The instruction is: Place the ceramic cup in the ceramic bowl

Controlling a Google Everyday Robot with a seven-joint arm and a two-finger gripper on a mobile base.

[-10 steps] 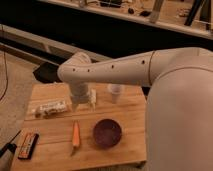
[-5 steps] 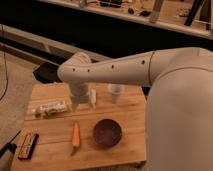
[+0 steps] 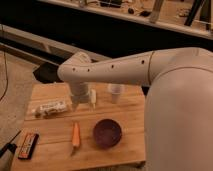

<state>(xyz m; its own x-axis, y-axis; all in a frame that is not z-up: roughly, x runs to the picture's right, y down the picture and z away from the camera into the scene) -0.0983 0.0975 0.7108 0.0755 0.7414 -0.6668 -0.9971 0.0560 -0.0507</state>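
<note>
The arm (image 3: 125, 67) is formed as a thick, smooth, off-white tube, dotted along its side with small dark holes (image 3: 142, 62). Below its rounded elbow (image 3: 75, 71), the pale gripper (image 3: 84, 103) is hung over the wooden table (image 3: 55, 150), fingers parted.

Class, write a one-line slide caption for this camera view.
Robot hand hangs open over the wooden table, beside the cup; the bowl sits nearer the camera, next to a carrot.

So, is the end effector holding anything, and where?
Nothing held: the end effector hangs open over the table, beside the ceramic cup, not touching it.
</note>
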